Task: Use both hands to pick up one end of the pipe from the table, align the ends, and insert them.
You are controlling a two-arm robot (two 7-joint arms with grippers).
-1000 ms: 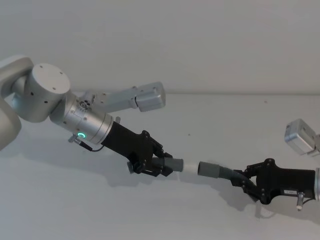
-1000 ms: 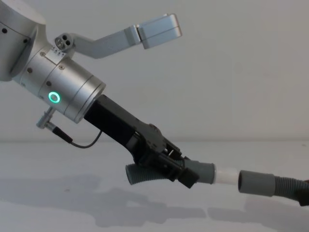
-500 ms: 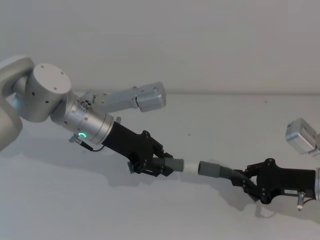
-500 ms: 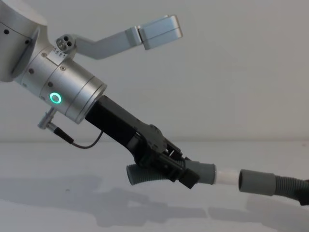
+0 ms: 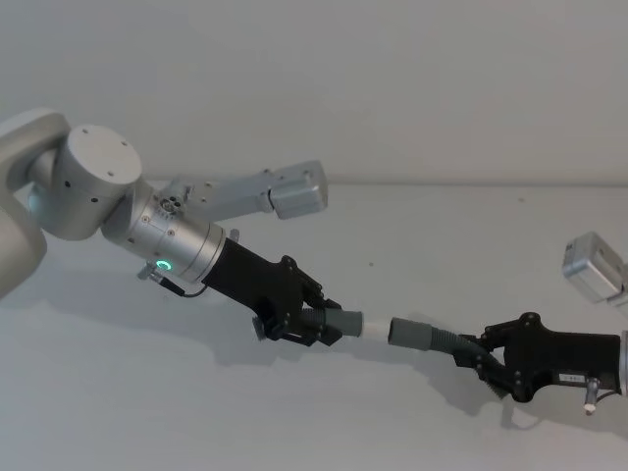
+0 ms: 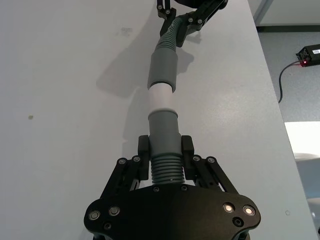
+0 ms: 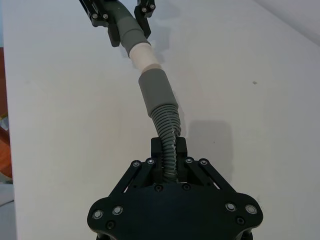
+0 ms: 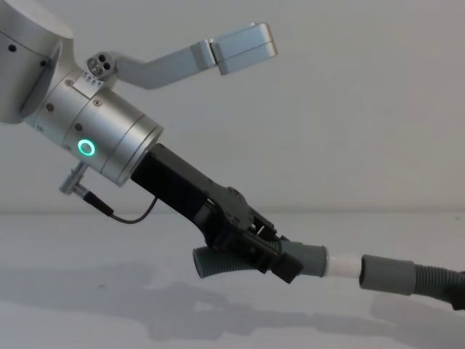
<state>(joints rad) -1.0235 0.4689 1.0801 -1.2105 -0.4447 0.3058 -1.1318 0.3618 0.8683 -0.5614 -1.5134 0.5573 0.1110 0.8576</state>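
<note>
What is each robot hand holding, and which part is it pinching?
The left gripper holds the short pipe by its ribbed part, just behind the cuff. The right gripper holds the long pipe by its ribs.

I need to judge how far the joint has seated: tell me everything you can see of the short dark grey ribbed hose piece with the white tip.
The short dark grey ribbed hose piece is held off the white table, the left gripper shut on its ribs. Its smooth grey cuff ends in a narrower white tip, whose end sits inside the long hose's grey socket; most still shows.
</note>
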